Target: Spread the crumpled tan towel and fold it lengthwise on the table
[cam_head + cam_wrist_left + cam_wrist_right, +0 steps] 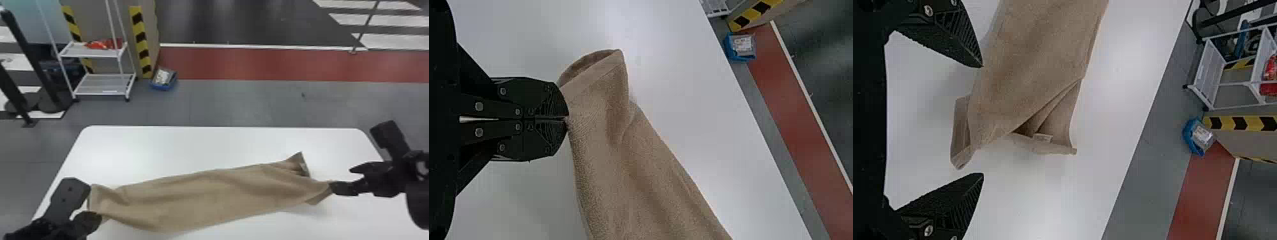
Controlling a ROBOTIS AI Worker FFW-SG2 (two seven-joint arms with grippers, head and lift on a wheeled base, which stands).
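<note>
Lying left to right: left gripper, clenched on one end; tan towel; right gripper, parted, just beside the loose end, nearer for grasping.

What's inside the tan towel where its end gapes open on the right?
A small pale label shows in the gap, along with folds of the towel itself. Deeper in, the upper layer covers whatever is there.

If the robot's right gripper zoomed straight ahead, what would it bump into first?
Probably the nearest end of the tan towel: the right gripper, open, points towards it. Its height is unclear, so it might pass over.
</note>
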